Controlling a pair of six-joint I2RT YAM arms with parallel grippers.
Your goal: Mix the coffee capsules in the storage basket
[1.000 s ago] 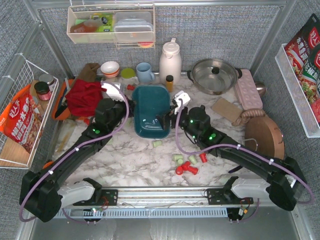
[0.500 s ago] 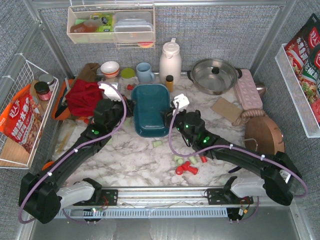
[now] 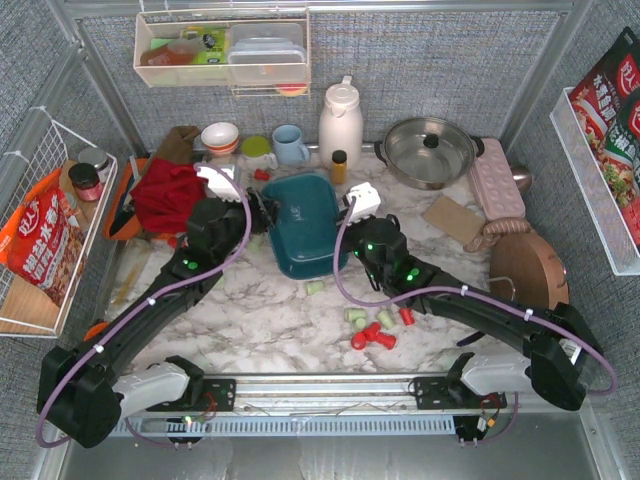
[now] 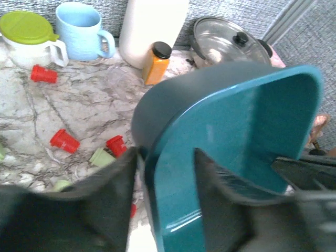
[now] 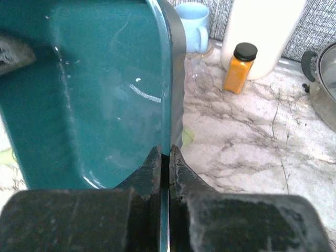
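The teal storage basket is tipped up off the marble between my two arms, and its inside looks empty. My right gripper is shut on its right rim, which is pinched between the jaws. My left gripper stands open astride the left rim, with a gap on the inner side. Red and pale green coffee capsules lie on the table in front of the basket, one green capsule close to it. More capsules lie left of the basket, and a red one sits by the cups.
Behind the basket stand a white thermos, a small amber bottle, a blue mug and a green-lidded cup. A steel pot is back right, a red cloth left, a wooden board right.
My right gripper has shut on the basket's right rim. The left jaws have opened from the left rim. The basket has tipped and turned a little.
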